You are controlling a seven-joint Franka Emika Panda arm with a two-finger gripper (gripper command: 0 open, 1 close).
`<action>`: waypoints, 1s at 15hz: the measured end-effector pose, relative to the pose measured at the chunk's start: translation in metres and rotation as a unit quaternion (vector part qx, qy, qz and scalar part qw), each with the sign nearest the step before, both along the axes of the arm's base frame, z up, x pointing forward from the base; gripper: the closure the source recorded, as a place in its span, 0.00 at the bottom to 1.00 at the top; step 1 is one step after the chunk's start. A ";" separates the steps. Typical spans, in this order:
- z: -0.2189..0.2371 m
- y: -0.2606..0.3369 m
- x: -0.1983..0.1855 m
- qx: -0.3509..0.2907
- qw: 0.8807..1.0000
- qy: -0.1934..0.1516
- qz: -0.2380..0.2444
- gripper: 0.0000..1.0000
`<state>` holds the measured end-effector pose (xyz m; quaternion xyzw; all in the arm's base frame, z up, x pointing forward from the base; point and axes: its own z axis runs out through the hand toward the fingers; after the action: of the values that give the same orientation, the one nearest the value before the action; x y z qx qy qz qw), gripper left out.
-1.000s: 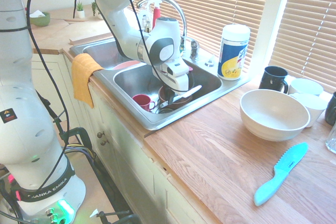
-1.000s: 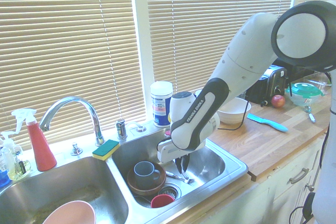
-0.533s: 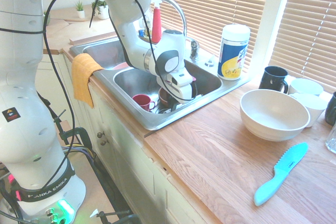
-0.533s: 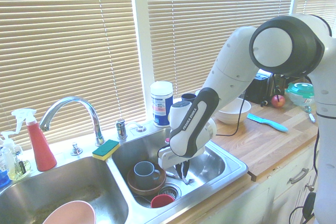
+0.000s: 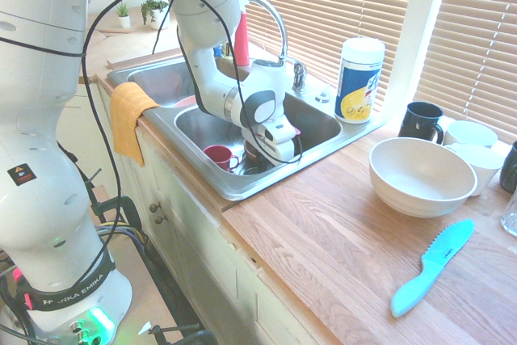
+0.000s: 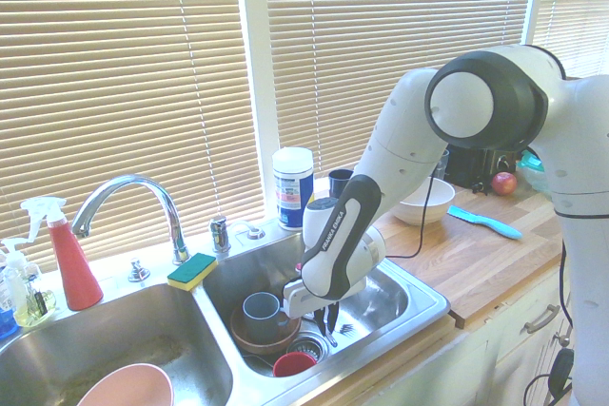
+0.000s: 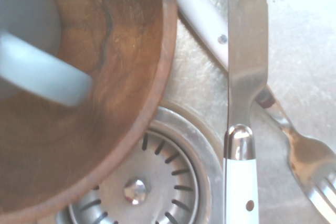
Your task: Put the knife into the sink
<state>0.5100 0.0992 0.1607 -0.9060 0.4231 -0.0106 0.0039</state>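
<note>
My gripper (image 6: 328, 319) is down inside the right basin of the steel sink (image 6: 419, 297), close to the basin floor, with its dark fingers shut. The knife (image 7: 242, 77) shows in the wrist view: a white handle rising from the picture's edge and a grey blade lying just over the basin floor beside the drain (image 7: 136, 190). I hold it by the handle. In the first exterior view the sink's front rim (image 5: 242, 187) hides both the fingers and the knife.
A brown wooden bowl (image 6: 262, 338) holding a grey mug (image 6: 262, 311) sits beside the gripper, with a red cup (image 6: 293, 363) in front. A fork (image 7: 304, 156) lies on the basin floor. On the counter lie a turquoise knife (image 5: 432, 268) and a white bowl (image 5: 420, 175).
The arm has lowered the gripper deeper into the right basin. The knife's blade, seen sticking out above the rim a second ago, has sunk out of the first exterior view.
</note>
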 end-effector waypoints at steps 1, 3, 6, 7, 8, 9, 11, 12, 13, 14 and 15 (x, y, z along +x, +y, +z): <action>-0.001 0.000 0.001 0.001 1.000 0.000 0.000 0.00; -0.004 0.000 0.002 0.004 1.000 0.003 -0.005 0.00; -0.005 0.000 0.004 0.007 1.000 0.003 -0.009 0.00; -0.005 0.000 0.004 0.008 1.000 0.004 -0.009 0.00; -0.006 0.000 0.003 0.008 1.000 0.004 -0.010 0.00; -0.006 0.000 0.003 0.008 1.000 0.005 -0.010 0.00; -0.008 0.001 0.003 0.009 1.000 0.006 -0.011 0.00; -0.008 0.001 0.002 0.009 1.000 0.007 -0.010 0.00; -0.009 0.001 0.002 0.009 1.000 0.007 -0.010 0.00; -0.009 0.001 0.002 0.009 1.000 0.008 -0.009 0.00; -0.010 0.001 0.002 0.009 1.000 0.008 -0.009 0.00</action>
<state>0.5120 0.1001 0.1512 -0.9022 0.4311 0.0007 0.0089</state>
